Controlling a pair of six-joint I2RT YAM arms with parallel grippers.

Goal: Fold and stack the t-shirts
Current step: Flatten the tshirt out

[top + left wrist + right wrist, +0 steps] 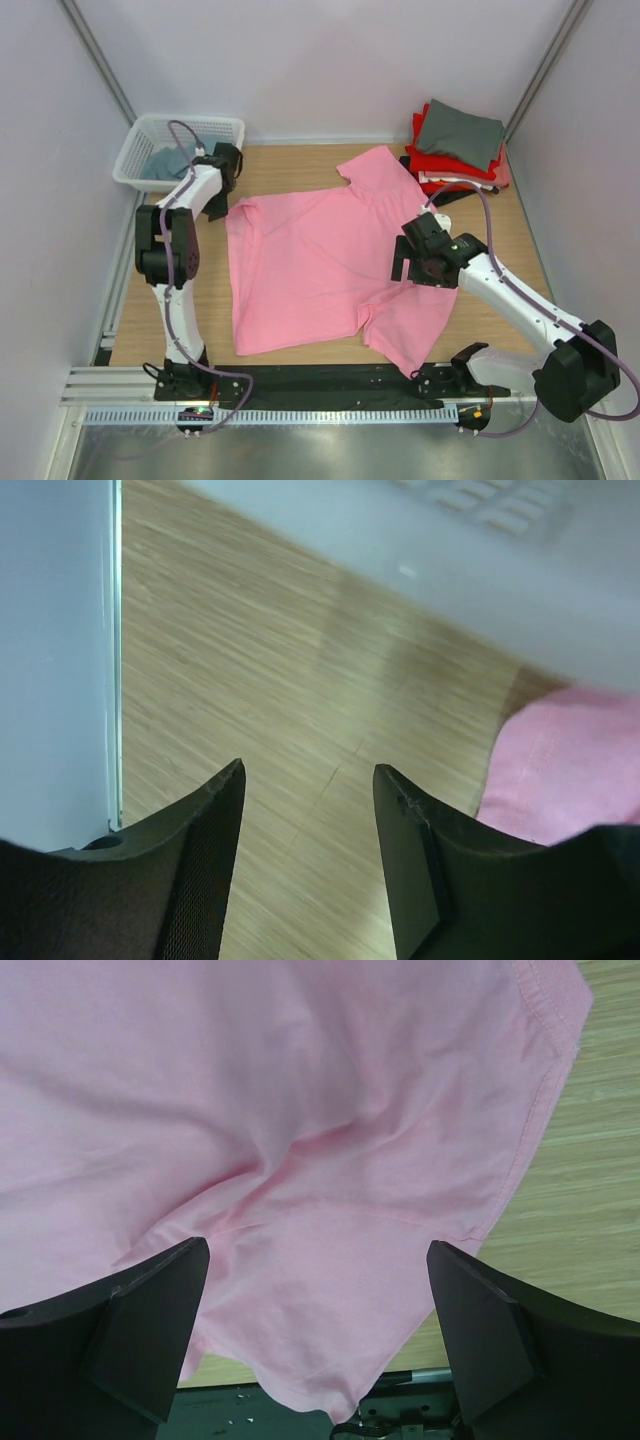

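A pink t-shirt (320, 260) lies spread flat on the wooden table, one sleeve toward the back, the other at the near edge. My right gripper (412, 262) is open and empty above the near sleeve (350, 1260), close to the armpit seam. My left gripper (222, 200) is open and empty over bare wood just left of the shirt's far-left corner (570, 760). Folded shirts are stacked at the back right: a grey one (460, 132) on top of red ones (450, 165). A grey-blue shirt (168, 162) lies in the basket.
A white lattice basket (145, 150) stands at the back left corner, beside the left arm. White walls enclose the table on three sides. A black strip and metal rail (300, 385) run along the near edge, under the sleeve tip (320, 1400).
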